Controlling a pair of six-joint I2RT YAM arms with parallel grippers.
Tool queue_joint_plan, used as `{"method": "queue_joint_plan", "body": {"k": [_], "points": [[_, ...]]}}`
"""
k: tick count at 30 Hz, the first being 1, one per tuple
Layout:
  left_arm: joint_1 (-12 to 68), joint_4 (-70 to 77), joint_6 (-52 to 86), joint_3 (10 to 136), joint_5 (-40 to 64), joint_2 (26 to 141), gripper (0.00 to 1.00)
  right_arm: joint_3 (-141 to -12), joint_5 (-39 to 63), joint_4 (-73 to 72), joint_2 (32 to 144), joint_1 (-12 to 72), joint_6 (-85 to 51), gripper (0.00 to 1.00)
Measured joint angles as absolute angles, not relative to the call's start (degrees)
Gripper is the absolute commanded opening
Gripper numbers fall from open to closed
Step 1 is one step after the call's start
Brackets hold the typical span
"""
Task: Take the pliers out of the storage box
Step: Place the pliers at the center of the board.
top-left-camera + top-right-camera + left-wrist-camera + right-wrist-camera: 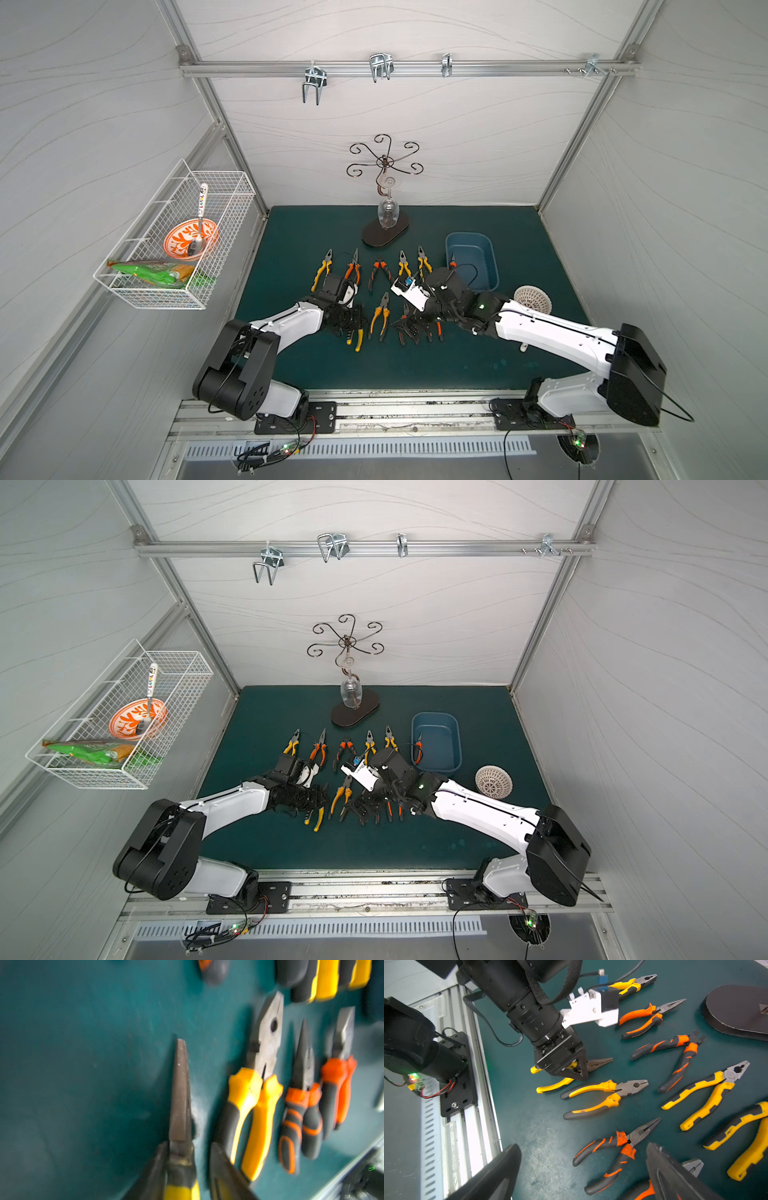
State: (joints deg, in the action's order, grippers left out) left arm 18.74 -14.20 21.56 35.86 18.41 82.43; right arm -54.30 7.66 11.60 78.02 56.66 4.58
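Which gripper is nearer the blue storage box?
Right. The right gripper sits left of the storage box, past its near end; the left gripper sits farther left.

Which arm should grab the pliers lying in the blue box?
Right: the right gripper is open, empty, nearer the box holding orange-handled pliers; the left gripper sits around yellow-handled pliers.

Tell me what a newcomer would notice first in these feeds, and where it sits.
The two rows of yellow and orange pliers across the middle of the green mat grab the eye first. Next comes the blue storage box at the back right, with one orange-handled pliers inside against the wall nearer the rows. The left gripper straddles a yellow-handled long-nose pliers in the front row.
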Motion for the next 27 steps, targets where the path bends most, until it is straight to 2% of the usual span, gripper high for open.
{"method": "queue_joint_plan", "body": {"k": [7, 12, 21, 24, 27], "points": [[18.74, -15.27, 21.69, 36.18, 16.23, 81.82, 0.54, -54.24, 3.84, 11.38, 78.08, 56.51, 4.51, 0.99], [18.74, -17.85, 21.91, 36.21, 13.74, 78.32, 0.68, -53.41, 0.62, 10.59, 77.08, 54.04, 2.85, 0.99], [19.11, -14.31, 21.71, 36.36, 15.59, 69.65, 0.92, -54.48, -6.9, 13.21, 76.05, 38.98, -5.54, 0.99], [20.16, -10.22, 21.65, 36.64, 16.51, 69.04, 0.96, -56.6, -7.92, 15.57, 77.43, 32.53, -8.91, 0.95], [22.96, -6.35, 20.95, 37.32, 16.88, 69.04, 0.98, -59.51, -8.43, 18.35, 80.88, 27.22, -12.05, 0.88]]}}
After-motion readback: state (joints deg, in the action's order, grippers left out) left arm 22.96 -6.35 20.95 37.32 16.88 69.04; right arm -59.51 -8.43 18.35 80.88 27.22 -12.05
